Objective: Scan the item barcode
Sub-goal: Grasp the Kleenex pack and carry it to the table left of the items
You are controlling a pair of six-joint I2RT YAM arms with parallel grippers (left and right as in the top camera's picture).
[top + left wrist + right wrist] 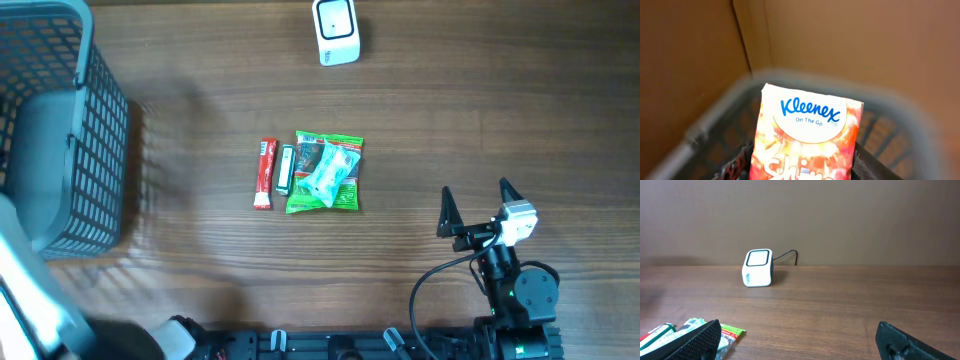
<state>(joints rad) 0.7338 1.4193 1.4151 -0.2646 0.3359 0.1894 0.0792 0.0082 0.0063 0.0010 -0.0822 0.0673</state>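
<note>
A red-and-orange Kleenex tissue pack (807,135) stands upright in the left wrist view, printed face toward the camera. My left gripper (802,169) is shut on its lower part, one dark finger against each side. The pack hangs over the grey mesh basket (715,122). No barcode shows on this face. The white scanner (336,30) sits at the table's far edge and also shows as the scanner (758,268) in the right wrist view. My right gripper (476,208) stands open and holds nothing, low at the near right, seen again as the right gripper (797,340).
The basket (100,130) fills the far left. Mid-table lie a red stick pack (265,172), a small green pack (285,169) and a green bag (340,195) with a pale blue packet (328,172) on it. A blurred white left arm (25,290) crosses the near-left corner.
</note>
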